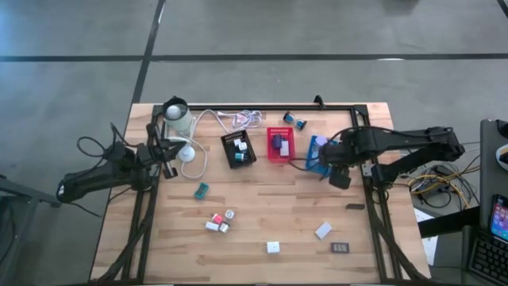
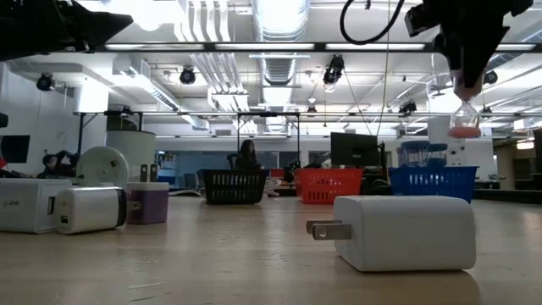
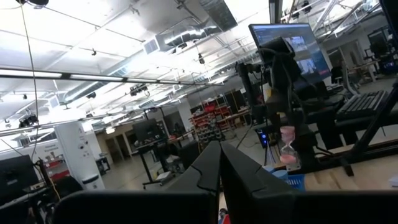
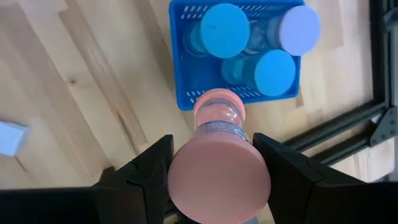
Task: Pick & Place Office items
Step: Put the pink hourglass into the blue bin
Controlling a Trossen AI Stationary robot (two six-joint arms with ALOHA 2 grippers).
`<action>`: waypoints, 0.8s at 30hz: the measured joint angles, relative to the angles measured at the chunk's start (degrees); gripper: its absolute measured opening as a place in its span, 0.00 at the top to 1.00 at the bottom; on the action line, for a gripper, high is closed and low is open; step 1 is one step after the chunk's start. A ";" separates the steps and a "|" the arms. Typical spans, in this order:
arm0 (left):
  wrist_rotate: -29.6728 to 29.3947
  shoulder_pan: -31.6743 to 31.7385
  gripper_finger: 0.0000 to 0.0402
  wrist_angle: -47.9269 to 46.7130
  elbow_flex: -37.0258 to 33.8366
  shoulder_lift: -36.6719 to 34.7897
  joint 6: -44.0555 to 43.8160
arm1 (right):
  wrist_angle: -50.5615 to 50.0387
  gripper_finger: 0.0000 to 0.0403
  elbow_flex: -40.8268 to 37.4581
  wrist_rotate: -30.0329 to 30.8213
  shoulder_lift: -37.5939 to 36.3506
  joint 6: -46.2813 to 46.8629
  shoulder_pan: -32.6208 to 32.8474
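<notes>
Right hand [image 4: 217,180]: clamped on a pink hourglass [image 4: 219,155], held up in the air right over the blue tray [image 4: 186,93]
Right wrist view: looked into that tray, with two blue caps [image 4: 224,30] and a lavender one [image 4: 297,30] inside
Low view: pink hourglass dangling high, plus a white charger [image 2: 405,232] lying close up on the worktop [image 2: 212,254]
High view: loose bits scattered mid-worktop, black tray [image 1: 238,148] and red tray [image 1: 279,144] beside the blue one
Left hand [image 3: 219,180]: fingers pressed together, holding nothing, parked at the worktop's left edge

Small dark rectangle [image 1: 341,248] too small to identify.
</notes>
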 joint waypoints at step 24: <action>0.09 0.00 0.97 0.02 0.00 0.00 -1.64 | 11.52 0.52 -9.88 -1.39 -3.06 8.22 -0.73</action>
